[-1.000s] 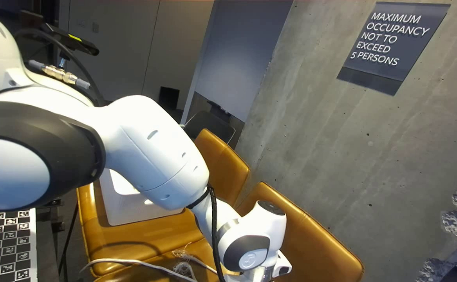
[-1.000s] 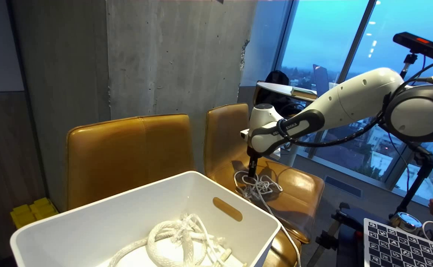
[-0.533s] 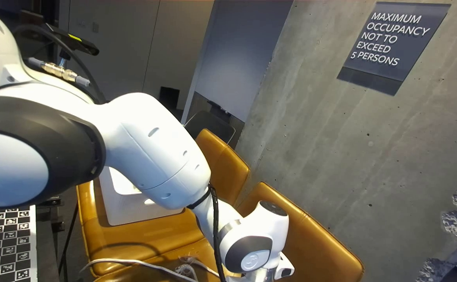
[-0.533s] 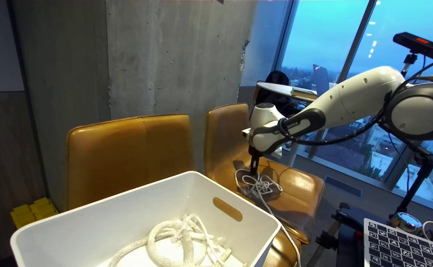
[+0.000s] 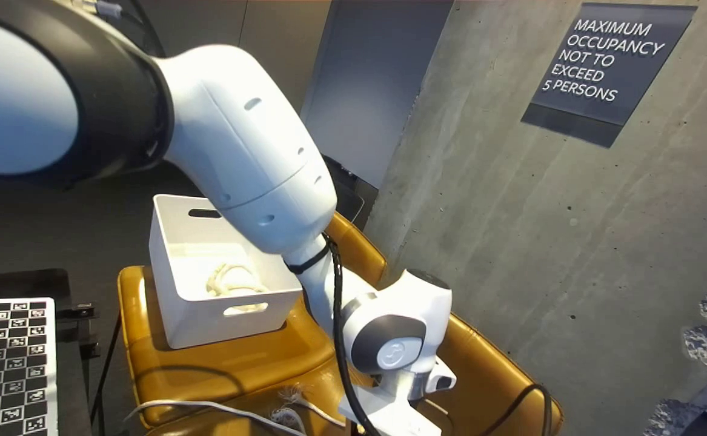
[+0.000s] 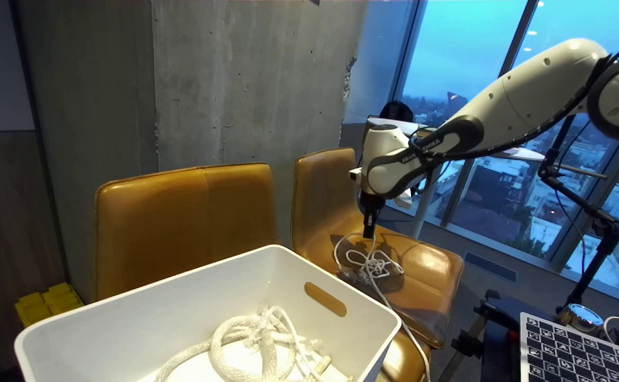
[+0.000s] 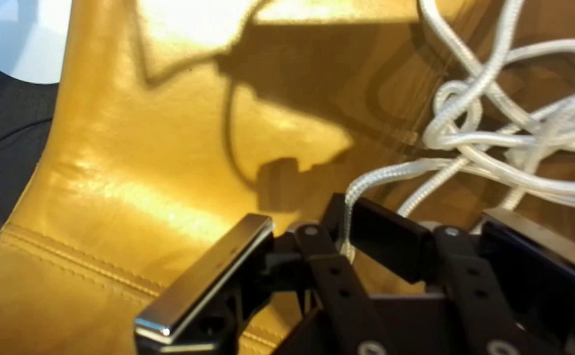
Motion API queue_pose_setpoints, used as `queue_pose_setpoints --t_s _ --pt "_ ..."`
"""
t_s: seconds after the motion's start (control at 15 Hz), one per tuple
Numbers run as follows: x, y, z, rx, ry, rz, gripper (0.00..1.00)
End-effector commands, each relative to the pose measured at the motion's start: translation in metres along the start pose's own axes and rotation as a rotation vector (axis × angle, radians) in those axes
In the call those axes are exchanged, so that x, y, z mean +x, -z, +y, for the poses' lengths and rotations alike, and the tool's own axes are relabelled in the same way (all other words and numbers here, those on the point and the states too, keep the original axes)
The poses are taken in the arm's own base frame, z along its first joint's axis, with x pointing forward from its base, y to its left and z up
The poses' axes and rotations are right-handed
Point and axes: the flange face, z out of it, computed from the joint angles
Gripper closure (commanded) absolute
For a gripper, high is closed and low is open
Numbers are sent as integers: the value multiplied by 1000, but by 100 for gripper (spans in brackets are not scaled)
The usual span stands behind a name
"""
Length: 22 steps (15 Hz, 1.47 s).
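A thin white braided rope (image 7: 388, 173) lies in a loose tangle on a tan leather chair seat (image 7: 169, 148). In the wrist view, one strand bends over and runs down between the black fingertips of my gripper (image 7: 349, 219), which is shut on it. That strand hangs from the jaws back to the tangle. In an exterior view the gripper (image 6: 368, 233) points down above the seat, with the rope (image 6: 377, 268) below it and a loop drawn up to the tips. The gripper's fingers are out of sight in the exterior view that shows the wall sign.
A white bin (image 6: 145, 297) with thicker white rope (image 6: 232, 366) inside stands on the neighbouring chair. Its wall has a handle slot (image 6: 325, 300). A rope tail (image 6: 415, 345) runs off the seat past the bin. A patterned board (image 5: 11, 363) lies beside the arm.
The jaws have closed on the rope strand. My arm has risen in both exterior views, lifting the gripper off the tangle with the strand drawn up; the bin shows more fully behind the arm.
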Motion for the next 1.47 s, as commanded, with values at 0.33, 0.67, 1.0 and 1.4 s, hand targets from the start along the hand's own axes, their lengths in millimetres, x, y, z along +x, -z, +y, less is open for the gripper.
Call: queue_pose_setpoints --t_s 0.33,0.67,1.0,1.4 --pt "3 186 -46 -81 40 92 97" --pt "9 303 -93 -125 57 185 97" --pt "5 408 -168 -119 84 246 97" --pt "-6 519 -298 -99 128 278 97"
